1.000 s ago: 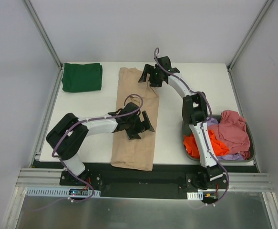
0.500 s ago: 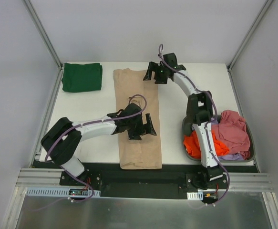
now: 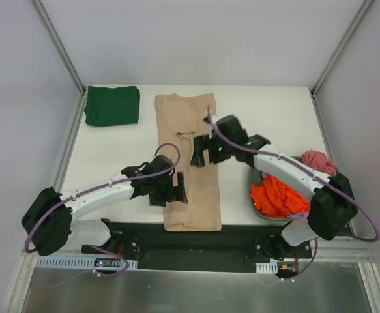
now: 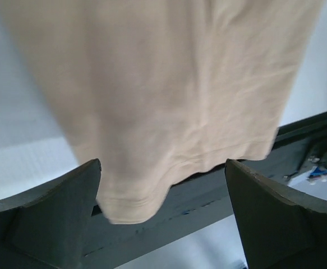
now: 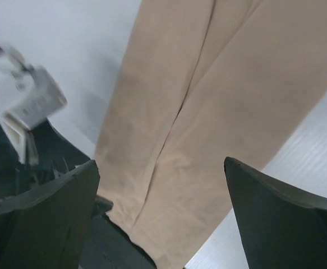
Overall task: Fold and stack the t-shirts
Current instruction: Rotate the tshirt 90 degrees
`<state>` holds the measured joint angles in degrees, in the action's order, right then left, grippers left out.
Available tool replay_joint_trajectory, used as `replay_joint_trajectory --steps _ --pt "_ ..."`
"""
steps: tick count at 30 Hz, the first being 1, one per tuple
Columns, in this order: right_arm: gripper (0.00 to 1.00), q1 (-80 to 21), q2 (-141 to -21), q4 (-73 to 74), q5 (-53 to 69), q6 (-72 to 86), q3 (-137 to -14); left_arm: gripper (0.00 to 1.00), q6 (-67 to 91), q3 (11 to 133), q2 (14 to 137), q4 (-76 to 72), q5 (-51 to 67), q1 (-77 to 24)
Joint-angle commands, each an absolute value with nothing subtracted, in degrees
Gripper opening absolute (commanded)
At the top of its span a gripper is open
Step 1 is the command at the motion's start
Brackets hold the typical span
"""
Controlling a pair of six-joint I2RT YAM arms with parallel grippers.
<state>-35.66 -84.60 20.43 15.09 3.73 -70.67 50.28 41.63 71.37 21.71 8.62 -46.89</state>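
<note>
Top external view, largest first: white flat worktop (image 3: 111, 156) under everything. Lying on it from 12 down to 6 o'clock through the centre, a large beige cloth t-shirt (image 3: 199, 202), already folded lengthwise into one long strip, near end drooping over the 6 o'clock edge. Skewed toward 7 o'clock a second ago; squared up now, parallel with the worktop's sides. Judged ready for the crosswise folds, none made yet.

At 4 o'clock, a grey oval plastic tub (image 3: 255, 202) holding an orange-red crumpled t-shirt (image 3: 277, 195), a pink crumpled t-shirt (image 3: 319, 160) and a sliver of a lilac t-shirt (image 3: 298, 216), all unfolded.

At 10 o'clock, a dark green t-shirt (image 3: 112, 105) folded into a neat rectangle, well apart from the strip. Probably the base of the stack.

Gone from the strip's 12 o'clock end within the last second: right pincer (image 3: 203, 151), now over the strip's middle. Fingers spread wide in the right wrist view, only beige cloth below, nothing pinched.

Drawn back toward 7 o'clock: left pincer (image 3: 175, 192), at the strip's left edge close to the near end. Likewise spread, with the beige hem showing between the fingers in the left wrist view but not gripped.

Counted: five t-shirts (one beige, one green, one orange-red, one pink, one lilac), one tub, two arms, two pincers. By the look of it, one shirt finished, one half done, three waiting.
</note>
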Motion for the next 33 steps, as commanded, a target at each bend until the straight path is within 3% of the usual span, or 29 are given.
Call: replay_joint_trajectory --steps 1,11,15,20,22,29,31,33 --pt "0.96 -45.68 -87.54 17.49 8.45 9.04 -60.48 0.85 52.64 38.33 69.96 28.21 7.65 -47.55" --pt "0.96 -52.47 -90.61 15.65 2.73 16.43 -52.39 0.42 54.58 38.84 72.24 29.35 8.0 -50.71" --pt "0.96 -52.47 -92.19 14.94 2.9 17.49 -50.89 0.35 54.32 39.55 73.91 32.86 7.12 -51.06" --pt "0.96 -52.38 -93.6 14.76 2.55 18.81 -49.75 0.07 55.02 39.64 74.09 37.08 6.85 -51.41" --pt "0.96 -52.38 -94.04 15.2 2.11 18.9 -49.66 0.01 55.28 39.29 73.04 37.88 7.03 -51.5" --pt "0.96 -52.38 -94.66 16.08 1.05 19.34 -49.31 0.01 56.34 36.39 69.79 42.18 7.47 -51.59" --pt "0.96 -52.47 -94.66 16.08 0.97 19.42 -49.13 0.05 56.6 35.51 69.09 43.15 7.29 -51.59" --pt "0.96 -52.47 -94.31 14.86 2.28 18.81 -48.96 0.15 57.04 34.63 68.64 43.16 7.03 -51.68"
